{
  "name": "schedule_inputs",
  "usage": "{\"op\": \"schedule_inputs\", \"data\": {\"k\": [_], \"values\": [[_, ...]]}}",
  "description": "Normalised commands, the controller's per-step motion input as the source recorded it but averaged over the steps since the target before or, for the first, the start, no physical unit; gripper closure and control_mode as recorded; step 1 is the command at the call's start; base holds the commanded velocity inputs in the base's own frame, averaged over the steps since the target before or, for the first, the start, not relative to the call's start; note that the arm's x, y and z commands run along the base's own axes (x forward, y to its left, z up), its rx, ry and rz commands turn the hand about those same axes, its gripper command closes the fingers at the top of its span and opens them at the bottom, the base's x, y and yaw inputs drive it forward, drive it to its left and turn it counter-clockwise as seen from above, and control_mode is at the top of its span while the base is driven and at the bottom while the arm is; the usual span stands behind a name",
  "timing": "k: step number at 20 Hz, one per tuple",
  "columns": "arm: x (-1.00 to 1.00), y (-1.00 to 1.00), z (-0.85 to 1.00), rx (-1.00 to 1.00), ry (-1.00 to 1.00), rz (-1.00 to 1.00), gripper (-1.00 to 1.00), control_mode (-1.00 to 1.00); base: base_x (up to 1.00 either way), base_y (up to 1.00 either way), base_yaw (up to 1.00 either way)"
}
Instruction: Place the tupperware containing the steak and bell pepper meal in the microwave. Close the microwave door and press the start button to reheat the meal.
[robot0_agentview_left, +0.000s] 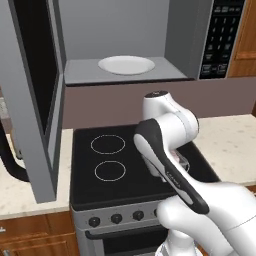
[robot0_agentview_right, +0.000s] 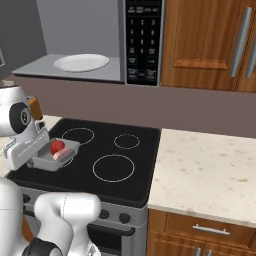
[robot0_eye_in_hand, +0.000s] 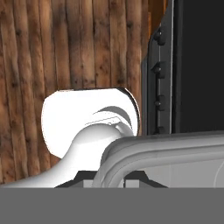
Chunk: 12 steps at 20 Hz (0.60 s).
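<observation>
While I'm holding the end effector (robot0_agentview_right: 36, 155) clamped on the tupperware (robot0_agentview_right: 56, 156) rim, the microwave (robot0_agentview_right: 75, 70) cavity is sitting open up and ahead.

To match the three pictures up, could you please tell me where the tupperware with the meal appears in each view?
Left base view: a sliver of the tupperware peeks out right of the arm, over the right side of the stove.
Right base view: left of centre, over the stove's front left corner.
Hand view: its clear rim curves along the bottom right.
Shared landmark: the black-topped stove, with knobs on its front.
</observation>
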Motion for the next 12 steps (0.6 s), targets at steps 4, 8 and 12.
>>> {"op": "schedule_inputs", "data": {"k": [4,8,12], "values": [[0.0,0.0,0.0,0.0,0.0,0.0,1.0,1.0,0.07,0.27,0.01],[0.0,0.0,0.0,0.0,0.0,0.0,1.0,1.0,0.2,0.22,0.04],[0.0,0.0,0.0,0.0,0.0,0.0,1.0,1.0,0.23,0.13,0.07]]}}
